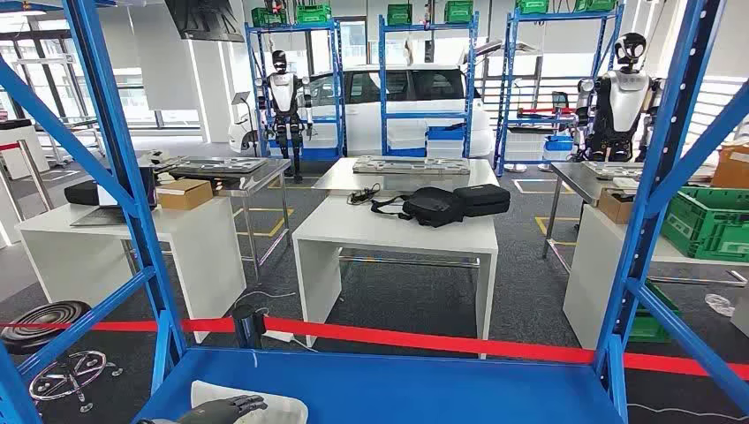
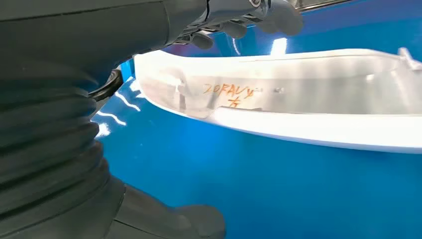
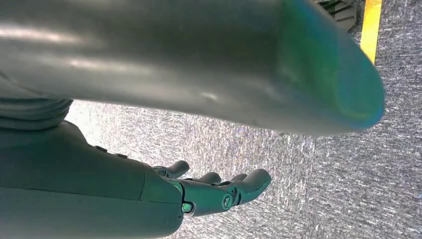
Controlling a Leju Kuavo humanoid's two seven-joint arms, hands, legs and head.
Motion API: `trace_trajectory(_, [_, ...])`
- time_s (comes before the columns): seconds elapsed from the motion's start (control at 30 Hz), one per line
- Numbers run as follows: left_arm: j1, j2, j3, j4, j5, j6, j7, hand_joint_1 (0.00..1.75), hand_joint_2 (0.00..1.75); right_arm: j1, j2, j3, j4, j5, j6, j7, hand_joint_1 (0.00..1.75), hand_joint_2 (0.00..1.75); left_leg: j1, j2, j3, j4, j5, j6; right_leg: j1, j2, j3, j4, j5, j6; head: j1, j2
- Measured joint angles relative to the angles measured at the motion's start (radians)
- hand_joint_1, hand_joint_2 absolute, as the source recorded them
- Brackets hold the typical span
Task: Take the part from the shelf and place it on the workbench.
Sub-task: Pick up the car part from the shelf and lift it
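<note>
From the head view the blue shelf (image 1: pixel 397 389) deck fills the near foreground, and the white part (image 1: pixel 256 408) lies flat on it at about 7 o'clock, right at the picture's lower edge; the left hand (image 1: pixel 221 410) lies across its near end with dark fingers stretched over the top face, though whether they actually clamp it cannot be told from here. Beyond a red barrier tape (image 1: pixel 397 337) stands a white workbench (image 1: pixel 397 231) at 12 o'clock, carrying a black bag (image 1: pixel 446 203); it is well apart from the shelf, so I judge the carry has not begun. In the left wrist view the part (image 2: pixel 298 109) shows as a long, shallow moulded shell with a raised lip and an orange handwritten mark on its inner face, resting on the glossy blue deck; the fingers (image 2: pixel 278 15) reach over its far edge and the thick thumb (image 2: pixel 174 224) sits low on the near side, apart from the part, so the hand looks spread around it rather than closed. It looks like thin rigid plastic: probably light, stiff enough to lift from one end but liable to flex or swing, and smooth enough to slip; the lipped rim near the marked end seems the best hold, with thumb under and fingers over. In the right wrist view the right hand (image 3: pixel 219 191) hangs over grey carpet, fingers loosely curled and apart, holding nothing
</note>
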Motion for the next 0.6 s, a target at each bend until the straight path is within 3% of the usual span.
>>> trace_trajectory(0.07, [0.000,0.000,-0.001,0.003,-0.004,0.008,0.002,0.01,1.75,0.000,0.000,0.000,0.000,0.000,0.000,0.000,0.00,0.00,0.000,0.000,0.000,0.000,0.000,0.000,0.000,0.000,0.000,0.000,0.000,0.000,0.000,0.000])
trace_trajectory(0.1, [0.001,0.000,-0.002,0.006,-0.008,0.016,0.004,0.20,1.75,0.000,0.000,-0.001,0.000,0.000,0.000,0.000,0.00,0.00,0.000,0.000,0.000,0.000,0.000,0.000,0.000,0.000,0.000,0.000,0.000,0.000,0.000,0.000])
trace_trajectory(0.2, [0.006,0.000,-0.002,0.014,-0.016,0.042,0.011,1.48,1.75,0.000,0.000,-0.003,0.000,0.000,0.000,0.000,0.00,0.00,0.000,0.000,0.000,0.000,0.000,0.000,0.000,0.000,0.000,0.000,0.000,0.000,0.000,0.000])
trace_trajectory(0.23, [0.008,-0.001,-0.002,0.016,-0.017,0.048,0.013,1.70,1.75,0.000,0.000,-0.004,0.000,0.000,0.000,0.000,0.00,0.00,0.000,0.000,0.000,0.000,0.000,0.000,0.000,0.000,0.000,0.000,0.000,0.000,0.000,0.000])
trace_trajectory(0.6, [0.012,-0.017,-0.002,0.030,-0.031,0.060,0.019,1.66,1.75,0.000,0.001,-0.008,0.000,0.000,-0.003,0.000,0.00,0.00,0.000,0.000,0.000,0.000,0.000,0.000,0.000,0.000,0.000,0.000,0.000,0.000,0.000,0.000])
